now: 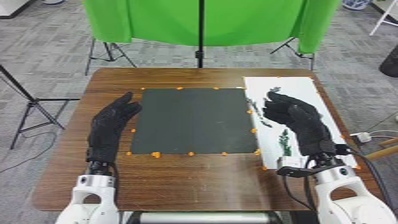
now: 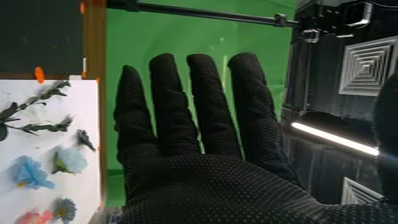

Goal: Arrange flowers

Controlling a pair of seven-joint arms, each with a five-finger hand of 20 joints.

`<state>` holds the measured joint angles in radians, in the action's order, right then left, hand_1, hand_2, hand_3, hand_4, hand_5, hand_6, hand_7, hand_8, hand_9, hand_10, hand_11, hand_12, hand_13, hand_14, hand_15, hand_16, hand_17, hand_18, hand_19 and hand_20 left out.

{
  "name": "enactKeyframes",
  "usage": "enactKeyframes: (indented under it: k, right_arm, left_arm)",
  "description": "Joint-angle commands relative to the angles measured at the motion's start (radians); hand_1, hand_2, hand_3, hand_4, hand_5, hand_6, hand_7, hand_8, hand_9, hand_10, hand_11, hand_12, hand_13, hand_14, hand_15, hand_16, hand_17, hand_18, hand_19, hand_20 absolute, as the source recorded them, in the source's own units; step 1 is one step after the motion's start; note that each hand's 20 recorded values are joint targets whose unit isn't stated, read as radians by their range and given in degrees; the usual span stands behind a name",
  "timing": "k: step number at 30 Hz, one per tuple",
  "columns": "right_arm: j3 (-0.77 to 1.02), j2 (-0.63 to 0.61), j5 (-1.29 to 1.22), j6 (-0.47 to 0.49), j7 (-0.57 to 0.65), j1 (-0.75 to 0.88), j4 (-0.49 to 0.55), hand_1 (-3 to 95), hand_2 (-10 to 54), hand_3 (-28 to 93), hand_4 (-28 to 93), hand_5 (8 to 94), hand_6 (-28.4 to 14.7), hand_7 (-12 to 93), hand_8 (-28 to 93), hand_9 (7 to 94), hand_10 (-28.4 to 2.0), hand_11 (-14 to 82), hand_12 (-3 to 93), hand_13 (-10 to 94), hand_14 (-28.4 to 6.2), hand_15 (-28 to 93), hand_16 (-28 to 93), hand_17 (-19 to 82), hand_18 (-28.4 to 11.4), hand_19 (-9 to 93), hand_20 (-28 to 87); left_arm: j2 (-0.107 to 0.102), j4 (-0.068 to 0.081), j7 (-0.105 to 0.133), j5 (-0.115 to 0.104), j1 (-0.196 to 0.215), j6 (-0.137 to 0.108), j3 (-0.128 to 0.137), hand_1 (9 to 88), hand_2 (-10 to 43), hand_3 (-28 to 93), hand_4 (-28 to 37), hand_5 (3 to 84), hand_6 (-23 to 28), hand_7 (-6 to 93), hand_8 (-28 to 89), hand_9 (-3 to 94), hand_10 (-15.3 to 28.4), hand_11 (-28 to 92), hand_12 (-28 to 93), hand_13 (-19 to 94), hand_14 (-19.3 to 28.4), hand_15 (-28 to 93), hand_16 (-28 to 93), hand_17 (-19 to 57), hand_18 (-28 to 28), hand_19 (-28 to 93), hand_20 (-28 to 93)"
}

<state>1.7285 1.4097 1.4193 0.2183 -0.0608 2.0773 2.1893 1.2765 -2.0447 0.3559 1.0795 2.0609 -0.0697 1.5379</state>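
Right hand: we see our right hand point(image 1: 300, 120) wide, its fingers straight and slightly parted, over the white sheet point(image 1: 277, 82).
Leafy sprigs: we find a green sprig point(image 1: 285, 142) on the sheet, just to the left of that hand's wrist; dark leafy stems point(image 2: 64, 123) lie on the sheet too.
Flowers: in our right wrist view, a blue flower point(image 2: 32, 175), a pale flower point(image 2: 71, 160), a pink flower point(image 2: 34, 218) and a dusty-blue flower point(image 2: 65, 210) lie on the sheet, apart from our fingers.
Left hand: we have our left hand point(image 1: 113, 121) over the counter point(image 1: 178, 187), left of the dark mat point(image 1: 195, 120), fingers relaxed.
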Motion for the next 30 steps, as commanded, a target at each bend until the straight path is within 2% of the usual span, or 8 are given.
enactKeyframes:
  k: [1, 7, 11, 14, 17, 22, 27, 30]
  right_arm:
    - [-0.002, 0.005, 0.014, -0.017, 0.007, 0.015, 0.006, 15.3, -7.2, 66, -18, 48.3, -1.4, 11, -7, 50.0, -14.4, 6.5, 16.2, 42, -14.9, 13, 23, 22, -18.4, 21, 36]
    - [-0.002, 0.011, 0.019, -0.015, 0.013, 0.027, 0.013, 15.6, -7.9, 65, -19, 48.2, -1.7, 11, -7, 50.3, -14.8, 6.6, 16.2, 44, -15.1, 13, 22, 24, -18.8, 23, 37]
    - [-0.026, -0.008, 0.139, -0.168, 0.058, 0.022, 0.044, 17.3, -9.1, 63, -19, 48.8, -2.6, 11, -7, 53.6, -15.6, 8.1, 18.0, 49, -14.7, 15, 21, 29, -18.2, 26, 41]
    - [-0.024, -0.027, 0.481, -0.194, 0.133, 0.011, 0.077, 22.2, -9.5, 60, -21, 52.3, -4.2, 13, -6, 58.3, -16.4, 16.5, 22.2, 61, -13.7, 21, 24, 35, -17.8, 39, 48]
    - [-0.049, -0.058, 0.665, -0.237, 0.213, 0.010, 0.087, 24.7, -9.5, 55, -24, 55.4, -6.2, 13, -5, 61.0, -17.7, 23.6, 25.5, 65, -13.2, 34, 26, 37, -18.7, 54, 53]
    - [-0.087, -0.110, 0.978, -0.170, 0.335, 0.005, 0.096, 28.7, -9.5, 47, -26, 62.5, -7.1, 14, -4, 66.1, -18.1, 27.6, 27.5, 70, -12.0, 44, 26, 40, -18.9, 67, 55]
    - [-0.119, -0.155, 1.109, -0.157, 0.407, -0.001, 0.091, 31.0, -9.5, 45, -24, 67.6, -6.4, 16, -4, 71.9, -16.8, 28.9, 27.5, 77, -8.6, 48, 27, 46, -17.3, 75, 56]
    - [-0.119, -0.176, 1.142, -0.154, 0.446, 0.008, 0.091, 32.5, -9.5, 46, -23, 68.9, -5.9, 17, -4, 72.8, -16.4, 29.6, 27.4, 78, -8.3, 51, 27, 49, -15.8, 80, 56]
  left_arm:
    - [0.008, 0.005, -0.010, 0.003, 0.003, 0.007, -0.001, 24.8, -4.0, 66, -19.9, 49.1, 2.3, 10.7, -6, 47.6, 13.7, 16, 13, 39, 17.0, 16, 3, 8.8, 13.1, 15, 30]
    - [0.009, -0.002, -0.017, -0.001, 0.022, -0.004, 0.004, 25.0, -4.0, 66, -19.8, 49.1, 2.4, 10.7, -6, 47.6, 13.7, 16, 13, 39, 17.1, 16, 3, 8.8, 13.2, 16, 31]
    - [0.007, 0.001, -0.013, 0.006, 0.008, 0.007, 0.000, 25.1, -4.1, 66, -19.7, 49.1, 2.4, 10.7, -6, 47.6, 13.7, 16, 13, 38, 17.0, 16, 3, 8.7, 13.2, 16, 31]
    - [0.005, -0.003, -0.014, 0.006, 0.015, 0.004, 0.006, 25.1, -4.0, 66, -19.6, 49.1, 2.4, 10.6, -6, 47.6, 13.7, 16, 13, 39, 16.9, 16, 3, 8.7, 13.2, 16, 31]
    - [0.006, -0.006, -0.021, -0.003, 0.027, -0.005, 0.009, 25.1, -4.1, 66, -19.5, 49.0, 2.4, 10.7, -6, 47.6, 13.7, 16, 13, 39, 16.9, 16, 3, 8.7, 13.2, 16, 31]
    - [-0.002, -0.001, -0.024, 0.006, 0.011, 0.007, 0.006, 25.1, -4.2, 66, -19.3, 49.0, 2.3, 10.7, -6, 47.6, 13.7, 16, 13, 38, 16.9, 16, 3, 8.6, 13.2, 16, 31]
    - [-0.013, 0.000, -0.020, 0.006, 0.004, 0.011, 0.006, 25.3, -4.1, 66, -19.3, 49.0, 2.4, 10.6, -6, 47.6, 13.7, 16, 13, 38, 17.0, 16, 3, 8.6, 13.2, 16, 31]
    - [-0.016, 0.001, -0.021, 0.007, 0.004, 0.016, 0.005, 25.4, -4.1, 66, -19.3, 49.0, 2.4, 10.5, -6, 47.6, 13.7, 16, 13, 38, 17.0, 16, 3, 8.6, 13.2, 16, 31]
